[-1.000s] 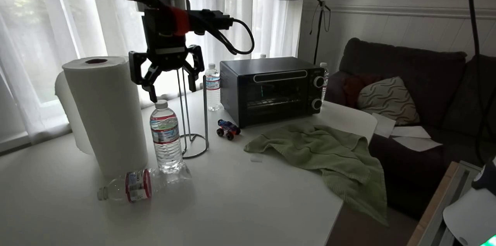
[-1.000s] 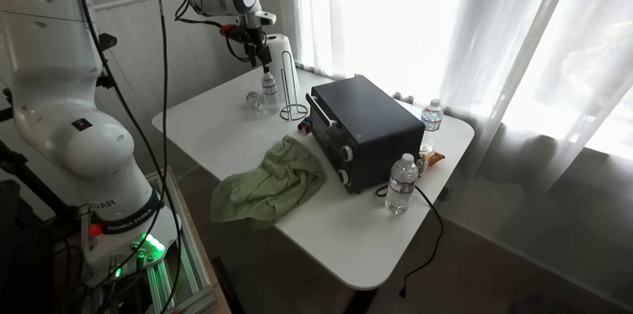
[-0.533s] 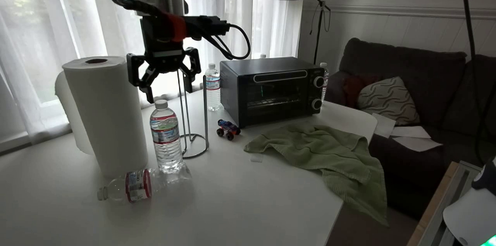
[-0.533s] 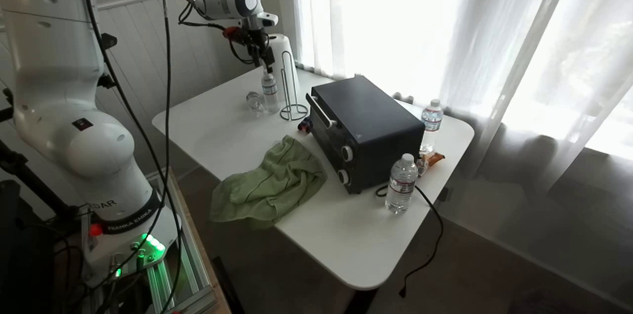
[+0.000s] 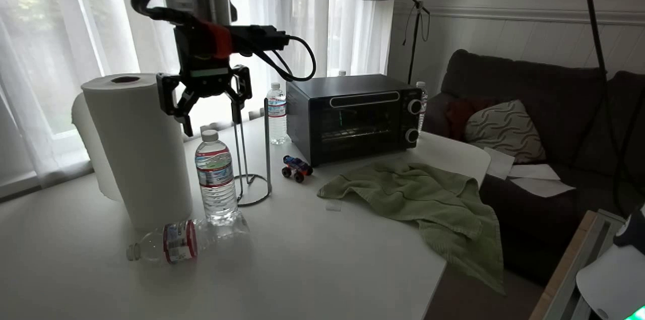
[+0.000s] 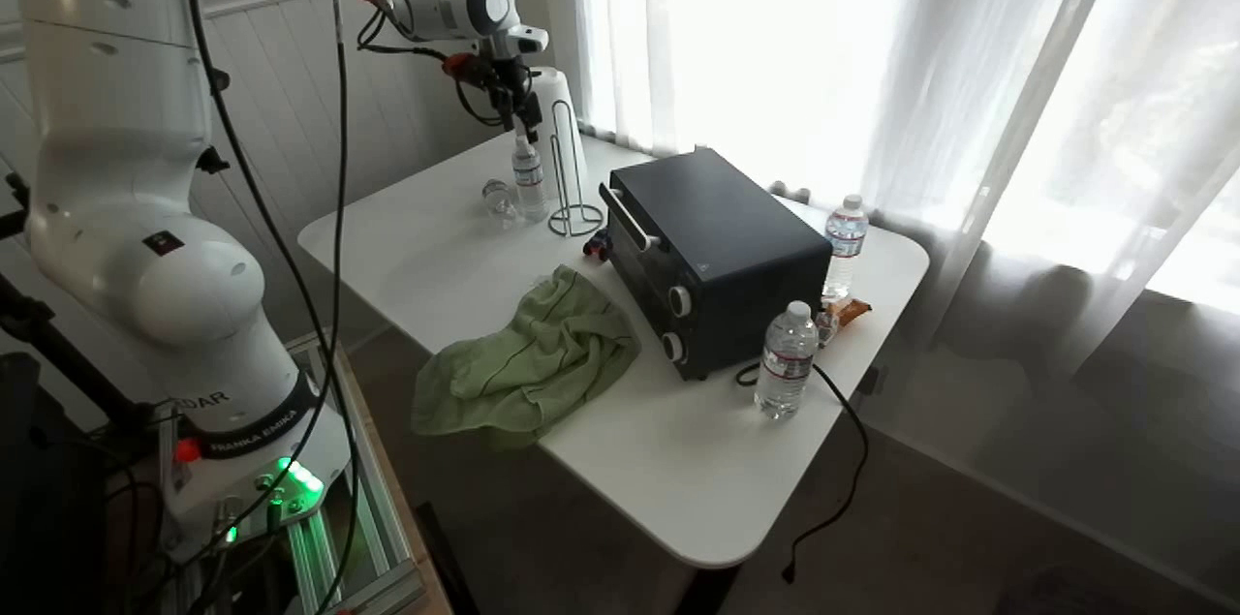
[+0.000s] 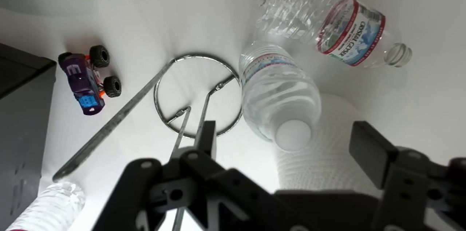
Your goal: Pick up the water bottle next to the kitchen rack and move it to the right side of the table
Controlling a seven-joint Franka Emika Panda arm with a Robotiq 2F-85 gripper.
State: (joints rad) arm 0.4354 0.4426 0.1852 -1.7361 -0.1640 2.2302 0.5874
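Beside the kitchen rack (image 5: 268,148), on the table (image 5: 312,264): one water bottle (image 5: 215,179), clear ribbed plastic, banded label, white cap (image 7: 293,135), upright. Foot close to the rack's base (touching or just apart, impossible to tell).

Over the bottle: one gripper (image 5: 212,121), black, pointing down, fingers (image 7: 371,154) parted wide. From the wrist, white cap between the two fingertips across the picture, a gap to each side. From an exterior view, one fingertip just beside the cap and about level with its top, the other a little higher, toward the rack; body of the water bottle below both. Depth of the cap against the fingers: hard to judge.

Near the water bottle: paper towel roll (image 5: 143,158), standing. By the water bottle's foot: second clear bottle (image 5: 179,243), on its side, red-edged label, lower half nearest the foot.

Past the rack: toy truck (image 5: 297,168), on its wheels, near the black toaster oven (image 5: 352,118). Before the oven: green cloth (image 5: 418,199), crumpled, partly over the table edge. At the oven's knob end, in an exterior view: further clear bottle (image 6: 788,358), upright, capped in white.
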